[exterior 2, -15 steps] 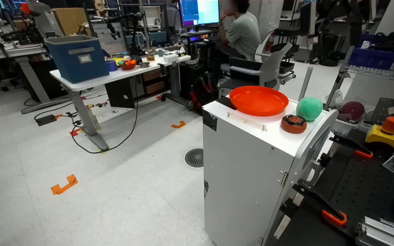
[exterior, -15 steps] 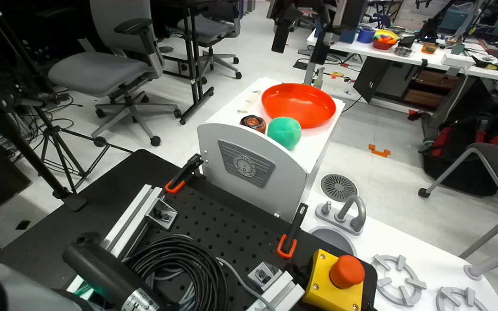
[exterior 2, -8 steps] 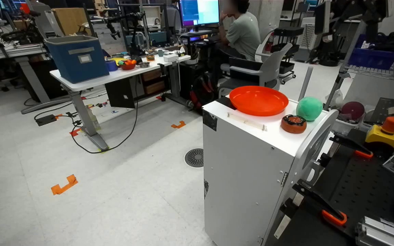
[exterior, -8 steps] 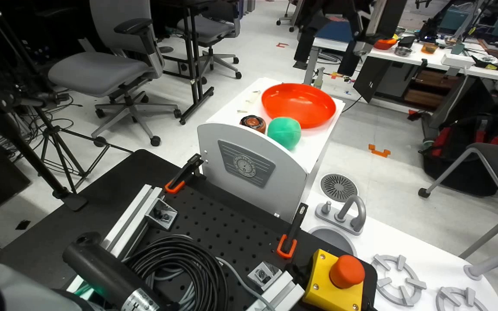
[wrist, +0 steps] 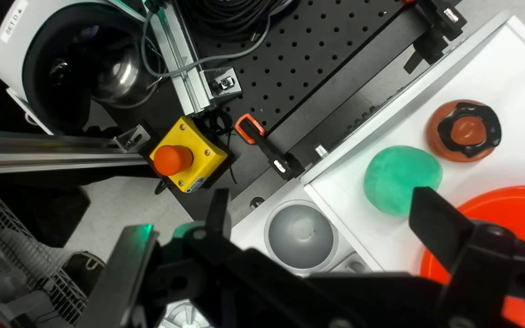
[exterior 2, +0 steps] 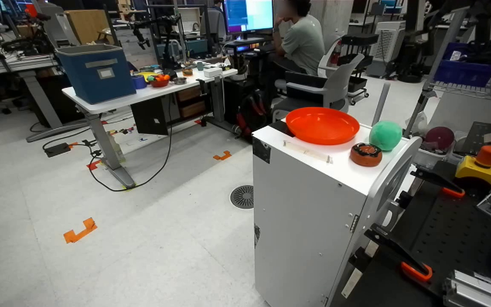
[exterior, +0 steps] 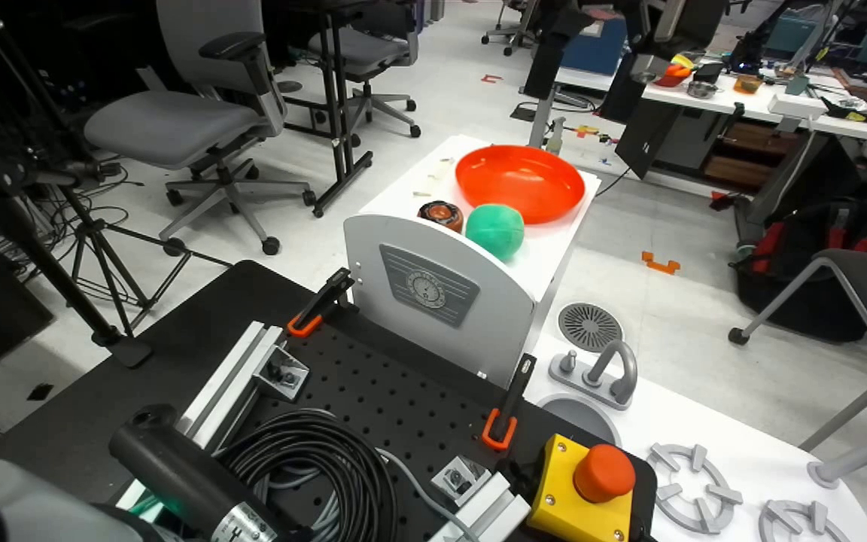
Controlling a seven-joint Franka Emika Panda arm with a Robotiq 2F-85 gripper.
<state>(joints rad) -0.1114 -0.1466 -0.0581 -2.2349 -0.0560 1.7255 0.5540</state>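
Claw (exterior: 576, 105), jaws wide, in free air, well apart from the red bowl's rim (exterior: 520, 150).

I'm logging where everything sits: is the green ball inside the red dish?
No, in an exterior view the green ball sits on the white cabinet top, with a gap between it and the red dish.

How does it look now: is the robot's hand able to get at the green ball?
Probably yes: the hand is open and seems empty, and nothing covers the green ball. The orange-red bowl and brown doughnut-like toy sit close beside it, so side room looks limited.
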